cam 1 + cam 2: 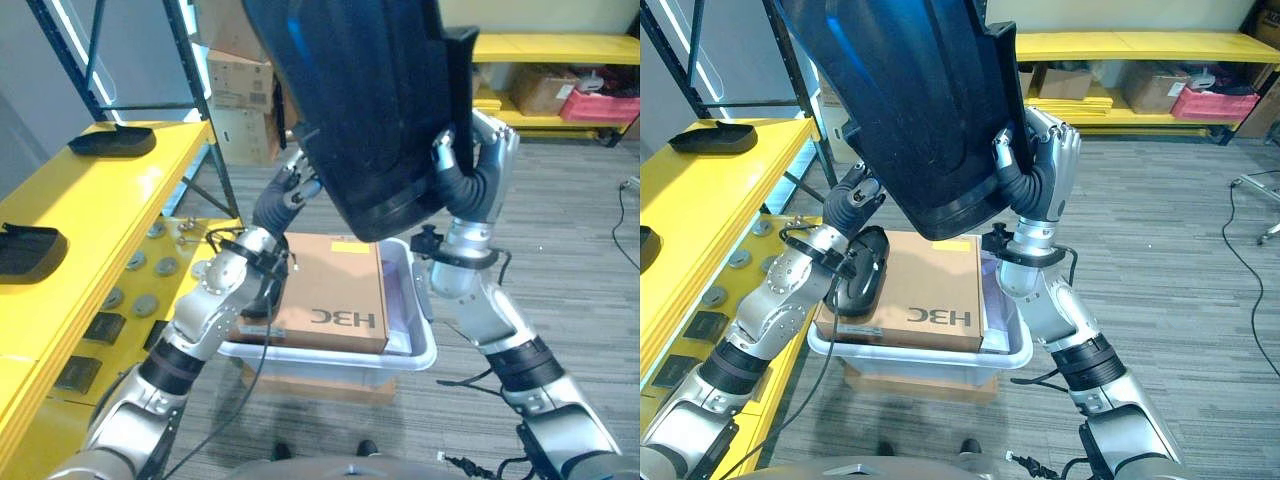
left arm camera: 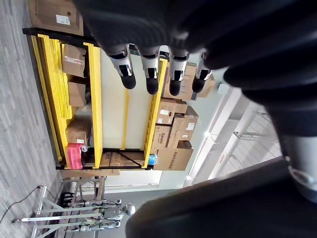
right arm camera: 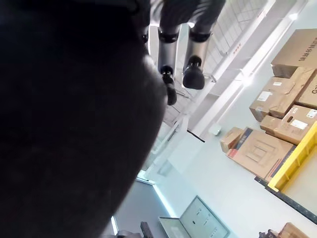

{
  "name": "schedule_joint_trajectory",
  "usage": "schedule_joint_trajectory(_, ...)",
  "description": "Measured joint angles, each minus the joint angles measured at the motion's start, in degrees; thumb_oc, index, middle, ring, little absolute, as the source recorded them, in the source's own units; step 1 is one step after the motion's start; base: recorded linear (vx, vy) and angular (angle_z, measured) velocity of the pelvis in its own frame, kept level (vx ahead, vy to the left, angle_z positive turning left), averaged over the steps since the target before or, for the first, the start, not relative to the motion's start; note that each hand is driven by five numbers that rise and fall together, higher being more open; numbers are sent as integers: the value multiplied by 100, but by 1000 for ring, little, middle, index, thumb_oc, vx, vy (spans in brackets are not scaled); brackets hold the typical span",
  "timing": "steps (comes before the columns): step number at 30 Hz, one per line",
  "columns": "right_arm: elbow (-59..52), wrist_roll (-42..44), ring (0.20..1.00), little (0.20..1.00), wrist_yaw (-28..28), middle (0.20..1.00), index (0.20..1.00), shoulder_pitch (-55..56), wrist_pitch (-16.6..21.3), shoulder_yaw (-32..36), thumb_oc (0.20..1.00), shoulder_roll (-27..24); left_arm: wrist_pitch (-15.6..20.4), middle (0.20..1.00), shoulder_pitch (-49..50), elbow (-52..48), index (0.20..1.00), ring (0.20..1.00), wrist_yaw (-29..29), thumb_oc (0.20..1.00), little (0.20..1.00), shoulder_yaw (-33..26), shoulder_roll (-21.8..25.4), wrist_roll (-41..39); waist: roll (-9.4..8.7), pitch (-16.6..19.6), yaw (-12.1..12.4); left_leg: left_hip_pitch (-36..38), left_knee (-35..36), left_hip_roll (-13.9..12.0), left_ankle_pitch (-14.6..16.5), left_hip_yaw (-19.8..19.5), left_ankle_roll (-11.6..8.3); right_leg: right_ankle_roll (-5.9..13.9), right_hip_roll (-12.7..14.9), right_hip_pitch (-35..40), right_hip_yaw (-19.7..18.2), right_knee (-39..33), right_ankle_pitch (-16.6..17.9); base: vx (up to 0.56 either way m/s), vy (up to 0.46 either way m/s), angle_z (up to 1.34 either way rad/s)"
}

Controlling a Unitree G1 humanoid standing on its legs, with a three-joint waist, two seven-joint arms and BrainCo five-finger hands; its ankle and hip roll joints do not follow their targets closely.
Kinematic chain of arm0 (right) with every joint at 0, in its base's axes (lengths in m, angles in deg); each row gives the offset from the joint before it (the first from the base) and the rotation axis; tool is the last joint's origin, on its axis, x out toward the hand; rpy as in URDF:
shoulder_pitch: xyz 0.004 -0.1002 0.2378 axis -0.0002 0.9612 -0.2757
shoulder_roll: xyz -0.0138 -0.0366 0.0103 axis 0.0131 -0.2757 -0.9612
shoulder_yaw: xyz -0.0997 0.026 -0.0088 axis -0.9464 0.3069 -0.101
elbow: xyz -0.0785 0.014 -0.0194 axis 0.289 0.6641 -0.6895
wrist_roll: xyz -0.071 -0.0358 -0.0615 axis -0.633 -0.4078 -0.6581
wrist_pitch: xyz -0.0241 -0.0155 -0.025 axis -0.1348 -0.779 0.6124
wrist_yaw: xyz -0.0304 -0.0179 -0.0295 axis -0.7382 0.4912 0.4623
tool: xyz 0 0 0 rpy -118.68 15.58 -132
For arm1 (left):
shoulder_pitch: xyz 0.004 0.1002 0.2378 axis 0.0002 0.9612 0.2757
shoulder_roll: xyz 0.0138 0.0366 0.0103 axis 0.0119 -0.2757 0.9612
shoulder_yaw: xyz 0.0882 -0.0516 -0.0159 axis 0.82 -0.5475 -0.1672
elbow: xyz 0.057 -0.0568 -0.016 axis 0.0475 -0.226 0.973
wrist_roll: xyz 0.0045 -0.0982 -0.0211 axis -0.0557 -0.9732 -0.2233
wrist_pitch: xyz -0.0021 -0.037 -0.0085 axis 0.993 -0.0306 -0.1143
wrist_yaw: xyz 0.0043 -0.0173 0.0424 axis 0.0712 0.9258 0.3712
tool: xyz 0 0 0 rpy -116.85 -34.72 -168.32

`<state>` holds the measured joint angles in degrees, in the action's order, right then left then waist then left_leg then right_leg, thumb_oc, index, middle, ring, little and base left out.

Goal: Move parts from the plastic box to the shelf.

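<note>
Part in transit: a large dark blue-black moulded plastic panel [image 1: 910, 100] is raised between both hands, high above the translucent white plastic box [image 1: 420, 345], close to the head camera. Judgement: it is lifted this high so its lower edge clears the box rim before it goes over to the shelf.

Right hand [image 1: 1040, 165] sits at the panel's lower right edge; the thumb curls over the near face and the fingers wrap behind, pinching the rim. Left hand [image 1: 290, 190] is near the panel's lower left edge; its palm is beside the part. In the left wrist view its fingers [image 2: 151, 69] run out straight in a row, so it seems to be open, not yet holding or supporting the panel.

A brown cardboard carton [image 1: 335, 290] lies flat in the box, under the raised panel and apart from it.

Yellow shelf [image 1: 110, 200] stands to the robot's left and carries two smaller black moulded parts [image 1: 112, 142]. Judgement: the panel must swing left; a two-sided hold suits so broad a piece
</note>
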<state>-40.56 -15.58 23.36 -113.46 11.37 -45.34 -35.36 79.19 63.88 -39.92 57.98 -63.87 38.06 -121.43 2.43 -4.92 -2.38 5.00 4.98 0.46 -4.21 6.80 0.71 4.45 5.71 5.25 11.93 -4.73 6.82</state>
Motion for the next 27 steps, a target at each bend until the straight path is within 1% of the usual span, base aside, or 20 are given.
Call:
schedule_joint_trajectory(3, 5, -28, 200, 200, 90, 200, 200, 81, -67, 90, 200, -188, -63, 1000, 156, 69, 1000, 1000, -7, 1000, 1000, 1, 9, 236, -4, -2, 39, 0, 0, 0, -10, -1, 19, 1, 0, 3, 1, 0, -1, 0, 0, 0)
schedule_joint_trajectory(6, 8, -196, 200, 200, 101, 200, 200, 350, -94, 162, 200, -453, -63, 1000, 576, 187, 1000, 1000, 8, 1000, 1000, -15, 55, 233, -24, -11, 66, -1, 0, -1, 0, -2, 29, 3, 0, 1, 3, -1, -4, 0, 0, 0)
schedule_joint_trajectory(7, 11, -203, 200, 200, 101, 200, 200, 407, -105, 173, 200, -453, -64, 1000, 627, 225, 1000, 1000, 4, 1000, 1000, -14, 75, 233, -30, -15, 64, -3, 0, 0, 2, -3, 32, 2, 1, -1, 3, -1, -4, 0, 0, 0)
schedule_joint_trajectory(16, 385, -234, 200, 200, 43, 200, 200, 609, -61, 127, 200, -373, 153, 1000, 629, 126, 1000, 1000, 96, 1000, 1000, -56, 107, 113, -168, -41, 83, -9, 1, 1, 31, -5, 23, 33, 8, -4, 7, -2, -26, 0, 0, 0)
schedule_joint_trajectory(21, 447, -240, 200, 200, -18, 200, 200, 604, -63, 73, 200, -352, 165, 1000, 622, -9, 1000, 1000, 234, 1000, 1000, -15, 93, -53, -185, -51, 94, -9, 1, 2, 31, -7, 24, 34, 8, -5, 8, -2, -26, 0, 0, 0)
schedule_joint_trajectory(24, 458, -279, 200, 200, -78, 200, 200, 578, -62, -67, 200, -139, 163, 1000, 620, -9, 1000, 1000, 278, 1000, 1000, 27, -30, -178, -191, -55, 83, -8, 0, 1, 26, -7, 27, 32, 7, -5, 8, -2, -26, 0, 0, 0)
schedule_joint_trajectory(27, 463, -279, 200, 200, -187, 200, 200, 541, -28, -345, 200, 32, 83, 1000, 587, -9, 1000, 1000, 118, 1000, 1000, 117, -111, -172, -191, -55, 95, -9, 0, 2, 11, -7, 17, 30, 7, -5, 9, -2, -25, 0, 0, 0)
